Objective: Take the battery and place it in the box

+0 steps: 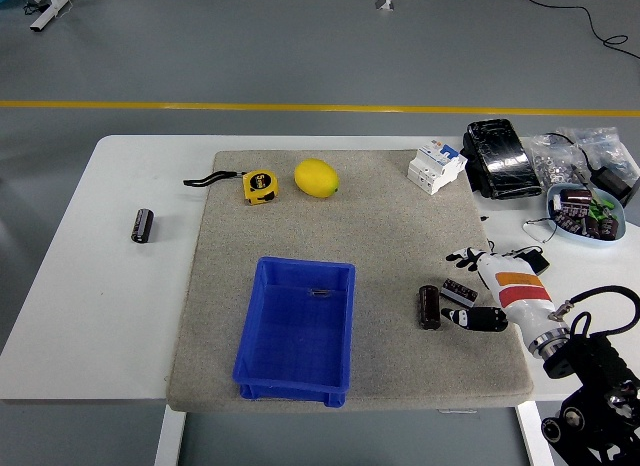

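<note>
Item: battery (429,307), lying on the mat right of the blue box (297,329), long axis running near-to-far. Your right hand (474,288) sits just right of it, fingers spread, holding nothing; reach leftward.

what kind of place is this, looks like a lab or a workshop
Probably a robotics lab or workshop: grey floor with a yellow line, a white table holding a circuit breaker, and bags of small parts.
</note>
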